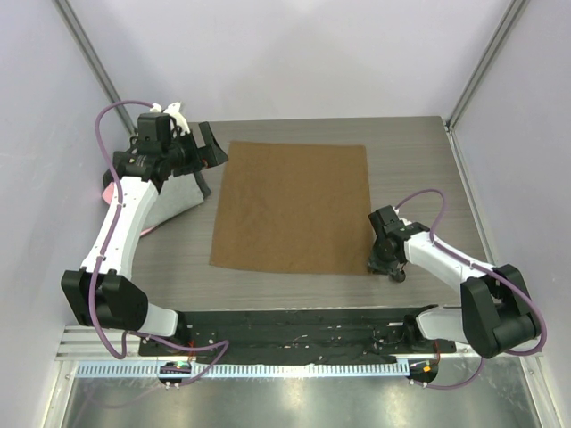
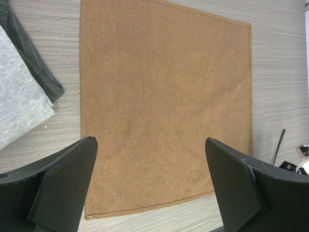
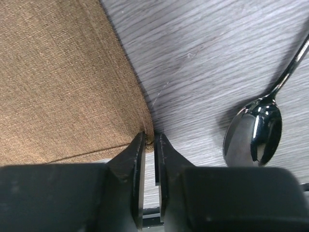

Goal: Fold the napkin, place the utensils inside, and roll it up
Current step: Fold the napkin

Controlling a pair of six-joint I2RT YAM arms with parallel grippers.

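The brown napkin (image 1: 290, 207) lies flat and unfolded in the middle of the table. In the right wrist view its near right corner (image 3: 63, 82) sits between the tips of my right gripper (image 3: 150, 137), whose jaws are pinched on that corner down at the tabletop (image 1: 378, 266). A black spoon (image 3: 253, 135) lies on the wood just right of that gripper, bowl towards me. Its thin handle (image 2: 278, 145) also shows in the left wrist view. My left gripper (image 1: 212, 165) hovers wide open above the napkin's left edge (image 2: 164, 96), with nothing between its fingers (image 2: 150, 141).
A grey cloth (image 2: 19, 96) and a dark striped cloth (image 2: 34, 63) lie left of the napkin, under the left arm (image 1: 174, 201). A black mat (image 1: 294, 334) runs along the table's near edge. Metal frame posts stand at the back corners.
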